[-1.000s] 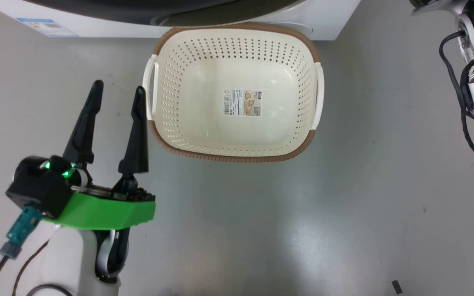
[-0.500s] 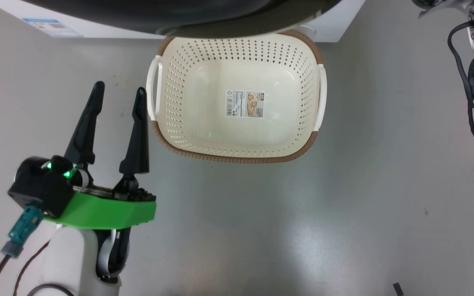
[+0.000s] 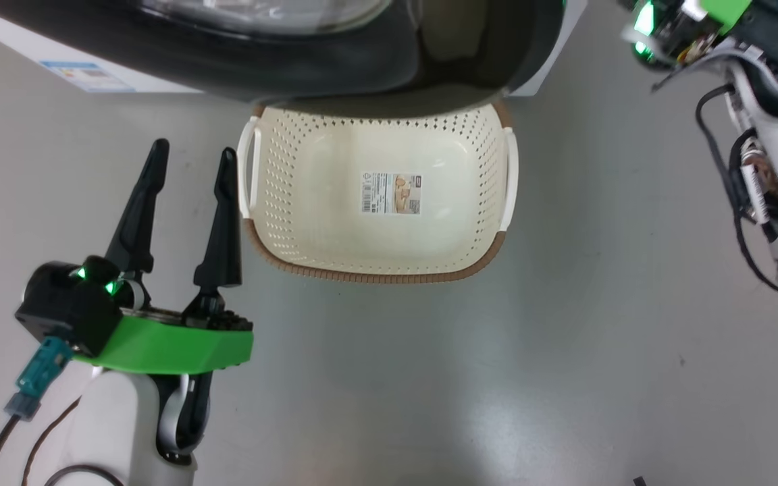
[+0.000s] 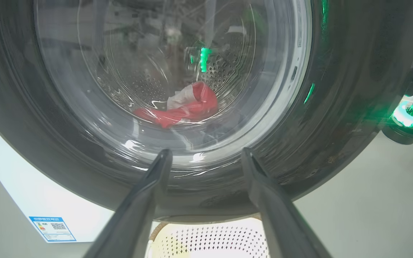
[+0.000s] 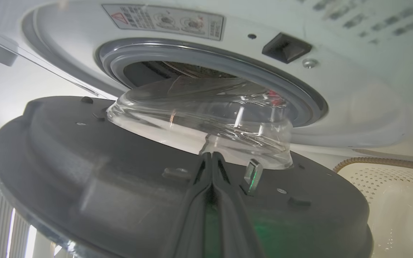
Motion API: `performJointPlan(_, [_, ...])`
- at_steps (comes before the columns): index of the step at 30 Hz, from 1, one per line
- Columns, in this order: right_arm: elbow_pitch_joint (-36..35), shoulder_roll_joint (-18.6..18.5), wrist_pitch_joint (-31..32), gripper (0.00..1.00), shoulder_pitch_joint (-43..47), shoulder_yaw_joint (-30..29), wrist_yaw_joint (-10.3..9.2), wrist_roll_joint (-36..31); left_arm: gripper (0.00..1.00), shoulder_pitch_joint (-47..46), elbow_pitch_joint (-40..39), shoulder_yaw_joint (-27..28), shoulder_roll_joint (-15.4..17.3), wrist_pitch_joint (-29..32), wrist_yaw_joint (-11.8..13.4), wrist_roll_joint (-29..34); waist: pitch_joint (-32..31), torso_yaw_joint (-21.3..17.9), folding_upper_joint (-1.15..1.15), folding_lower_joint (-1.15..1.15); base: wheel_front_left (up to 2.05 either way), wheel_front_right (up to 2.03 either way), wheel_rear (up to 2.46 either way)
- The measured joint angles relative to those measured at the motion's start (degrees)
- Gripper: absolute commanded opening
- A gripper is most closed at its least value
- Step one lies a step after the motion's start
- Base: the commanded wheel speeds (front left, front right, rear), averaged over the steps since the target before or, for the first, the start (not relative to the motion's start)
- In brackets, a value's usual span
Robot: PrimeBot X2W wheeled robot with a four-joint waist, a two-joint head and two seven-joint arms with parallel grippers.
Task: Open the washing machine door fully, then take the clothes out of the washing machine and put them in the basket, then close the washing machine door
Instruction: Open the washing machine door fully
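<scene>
Door (image 5: 84, 172) partly open over the far rim of the basket (image 3: 369, 275), inner face at 12 o'clock from the clenched, empty right claw (image 5: 212, 157), nearer than the spread left claw (image 3: 193, 150); clothes (image 4: 188, 107) inside washer (image 5: 353, 107).

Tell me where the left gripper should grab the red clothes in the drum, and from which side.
Probably the bunched red hump of the clothes beside their white patch: it stands higher than the flat part. Come in from the front and above, since they lie low in the drum. The washing machine door stands before them.
</scene>
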Motion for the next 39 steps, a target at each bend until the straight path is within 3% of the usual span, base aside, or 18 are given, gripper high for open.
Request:
performJointPlan(15, [0.29,3.11,1.26,0.0,3.86,-1.57,0.0,-0.75,1.0,0.11,0.45,0.37,0.01,0.0,0.0,0.16,-2.8,-1.57,0.0,0.0,0.0,0.0,0.0])
performJointPlan(16, [0.3,3.31,0.34,0.16,4.01,-1.9,0.0,-1.47,1.0,0.11,0.45,0.37,0.01,0.0,0.0,0.16,-2.76,-1.63,0.0,0.0,0.0,0.0,0.0])
performJointPlan(17, [0.29,3.59,-1.01,0.46,4.25,-2.4,0.0,-2.25,1.0,0.12,0.47,0.37,0.01,0.0,0.0,0.16,-2.73,-1.69,0.0,0.0,0.0,0.0,0.0])
performJointPlan(18, [0.25,3.85,-2.83,0.97,4.64,-3.09,0.0,-2.81,1.0,0.13,0.52,0.37,0.01,0.0,0.0,0.16,-2.72,-1.73,0.0,0.0,0.0,0.0,0.0])
performJointPlan(19, [0.22,4.08,-5.0,1.0,4.97,-3.9,0.0,-3.38,1.0,0.13,0.54,0.37,0.01,0.0,0.0,0.14,-2.72,-1.77,0.0,0.0,0.0,0.0,0.0])
performJointPlan(27, [0.04,5.38,-19.78,1.0,12.5,-6.87,0.0,-9.02,1.0,0.32,1.19,0.74,0.01,0.0,0.0,0.07,-3.34,-2.57,0.0,0.0,0.0,0.0,0.0])
performJointPlan(33, [-1.83,4.7,-30.88,1.0,17.67,-1.74,0.0,-16.07,1.0,0.32,1.56,1.52,0.02,0.0,0.0,0.08,-3.66,-3.65,0.0,0.0,0.0,0.0,0.0])
performJointPlan(39, [-3.6,1.19,-45.48,1.0,20.27,5.24,0.0,-22.12,1.0,0.35,1.88,1.57,0.02,0.0,0.0,0.09,-4.52,-4.25,0.0,0.0,0.0,0.0,0.0])
